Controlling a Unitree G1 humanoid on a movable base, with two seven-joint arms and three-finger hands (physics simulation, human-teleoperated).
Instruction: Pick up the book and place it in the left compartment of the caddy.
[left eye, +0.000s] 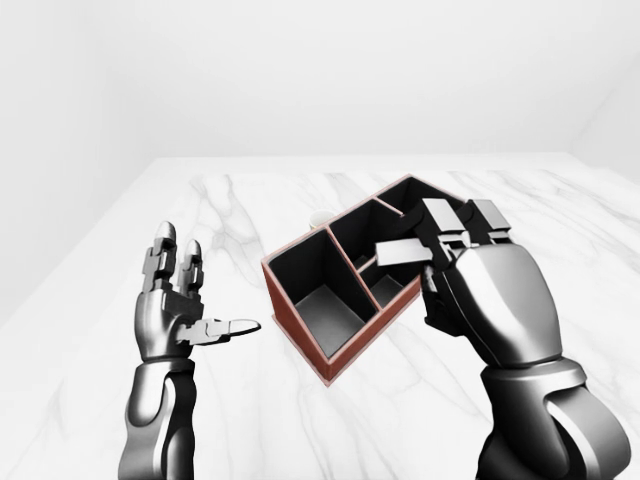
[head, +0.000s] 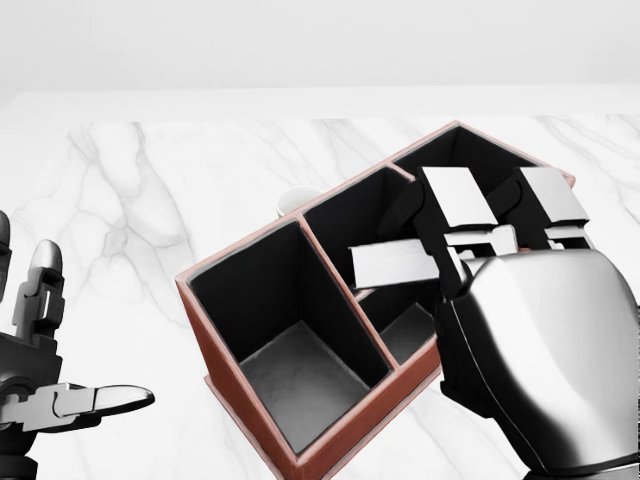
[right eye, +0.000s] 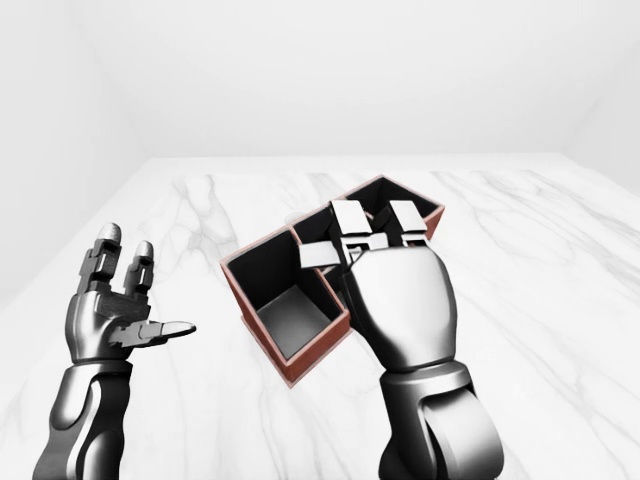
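The caddy (head: 240, 250) is a reddish-brown box with black insides, lying slantwise across the marble table (head: 150, 190). Its large left compartment (head: 300, 375) shows a bare grey floor. My right hand (head: 440, 230) hovers over the caddy's middle and right compartments with its back to the camera. Its fingers (head: 455, 205) are stretched out, and the white book it holds sticks out to the left. My left hand (head: 85, 335) is held open, palm up, left of the caddy and apart from it. The book shows in every view.
A small white round object (head: 293, 200) peeks out above the caddy's upper rim. In the left-eye view the table's left edge (left eye: 80, 255) runs diagonally, with white wall beyond the table's top edge.
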